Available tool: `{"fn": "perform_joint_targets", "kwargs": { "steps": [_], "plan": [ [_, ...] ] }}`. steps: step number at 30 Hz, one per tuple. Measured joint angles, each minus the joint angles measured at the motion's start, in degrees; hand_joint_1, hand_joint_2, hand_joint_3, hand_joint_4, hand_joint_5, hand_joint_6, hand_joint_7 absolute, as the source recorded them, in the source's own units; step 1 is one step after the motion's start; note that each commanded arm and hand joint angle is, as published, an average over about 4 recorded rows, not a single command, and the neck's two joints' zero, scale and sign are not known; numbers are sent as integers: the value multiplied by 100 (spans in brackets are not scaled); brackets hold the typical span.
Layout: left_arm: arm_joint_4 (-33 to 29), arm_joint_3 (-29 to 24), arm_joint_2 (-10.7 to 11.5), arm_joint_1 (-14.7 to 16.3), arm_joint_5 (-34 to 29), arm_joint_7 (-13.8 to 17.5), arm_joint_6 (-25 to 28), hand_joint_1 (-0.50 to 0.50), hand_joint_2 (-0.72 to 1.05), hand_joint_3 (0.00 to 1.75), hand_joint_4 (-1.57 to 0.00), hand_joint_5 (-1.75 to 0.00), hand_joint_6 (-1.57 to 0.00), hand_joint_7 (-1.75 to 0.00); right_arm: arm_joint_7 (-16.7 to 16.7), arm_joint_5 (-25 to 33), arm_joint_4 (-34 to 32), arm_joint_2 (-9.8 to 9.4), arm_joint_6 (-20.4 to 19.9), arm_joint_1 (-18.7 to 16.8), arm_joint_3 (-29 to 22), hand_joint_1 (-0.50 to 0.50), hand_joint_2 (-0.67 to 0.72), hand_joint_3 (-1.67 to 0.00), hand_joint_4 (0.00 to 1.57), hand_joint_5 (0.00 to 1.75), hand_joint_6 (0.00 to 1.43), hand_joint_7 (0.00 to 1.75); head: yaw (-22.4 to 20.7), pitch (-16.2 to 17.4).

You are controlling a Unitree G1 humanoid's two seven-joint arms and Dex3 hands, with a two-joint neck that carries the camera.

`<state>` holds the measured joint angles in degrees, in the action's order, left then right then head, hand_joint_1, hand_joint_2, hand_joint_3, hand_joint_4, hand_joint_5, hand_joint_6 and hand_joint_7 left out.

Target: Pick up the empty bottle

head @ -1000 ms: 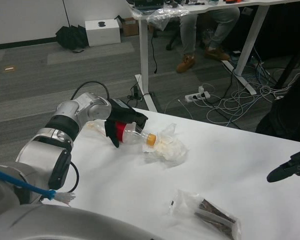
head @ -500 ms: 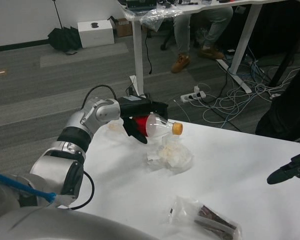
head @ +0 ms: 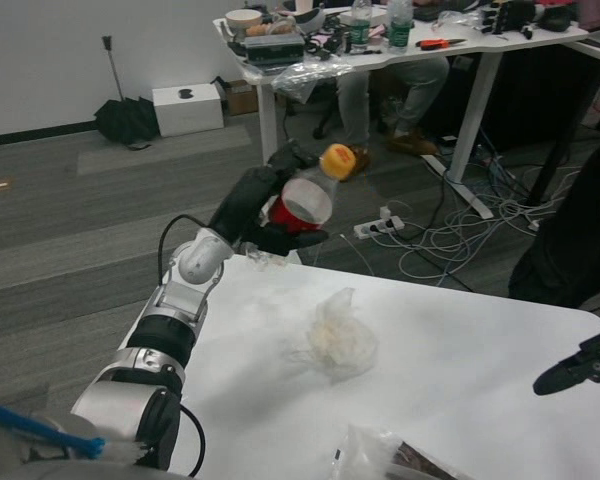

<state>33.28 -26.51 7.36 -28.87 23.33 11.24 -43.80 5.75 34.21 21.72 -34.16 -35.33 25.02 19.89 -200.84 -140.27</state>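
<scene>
The left hand (head: 270, 205) held the bottle (head: 308, 195) high above the desk (head: 460, 350), fingers wrapped around it, cap toward one o'clock, apparently clearing clutter.

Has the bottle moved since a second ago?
Yes. The left hand has lifted the bottle up and away from the crumpled wrapper, which it lay beside on the table earlier.

I'm in an office: grey carpet floor (head: 70, 220), a cluttered white desk (head: 400, 45), a power strip (head: 375, 226) trailing tangled cables (head: 450, 235), a person's legs (head: 380, 90) under it.
</scene>
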Motion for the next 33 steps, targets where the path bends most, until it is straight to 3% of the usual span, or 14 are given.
{"fn": "perform_joint_targets", "kwargs": {
  "steps": [4,9,12,17,19,25,33],
  "plan": [
    [82,305,-192,-174,-481,-495,-60,-50,87,74,-157,-175,-113,-126,1,61,121,1,-1,0,-42,-38,60,0,0,0,0,0,491,-128],
    [195,1232,-239,-363,-1163,-1172,-80,-50,87,70,-157,-175,-126,-126,-2,149,250,9,-1,0,-88,-38,60,0,0,0,0,0,1202,-230],
    [227,1574,-264,-366,-1313,-1429,-81,-50,87,70,-155,-175,-132,-126,0,193,317,16,6,2,-189,-38,57,0,0,0,0,0,2008,-297],
    [565,1819,-349,-417,-1455,-1946,-240,-50,89,70,-153,-175,-141,-133,6,129,330,43,-4,93,-330,-38,53,0,0,0,0,0,2682,-410],
    [870,1873,-414,-452,-1558,-2140,-383,-50,94,70,-153,-175,-143,-133,35,11,336,75,-105,160,-357,-38,53,0,0,0,0,0,2797,-449],
    [1316,2005,-511,-498,-1600,-2339,-604,-50,96,70,-153,-175,-144,-133,178,-435,275,208,-316,285,-577,-33,49,0,0,0,0,0,2952,-568],
    [1096,2254,-488,-457,-1636,-2606,-628,-50,96,70,-150,-175,-144,-140,196,-754,-85,343,-322,328,-682,-33,47,0,0,0,0,0,2878,-806]
  ]
}}
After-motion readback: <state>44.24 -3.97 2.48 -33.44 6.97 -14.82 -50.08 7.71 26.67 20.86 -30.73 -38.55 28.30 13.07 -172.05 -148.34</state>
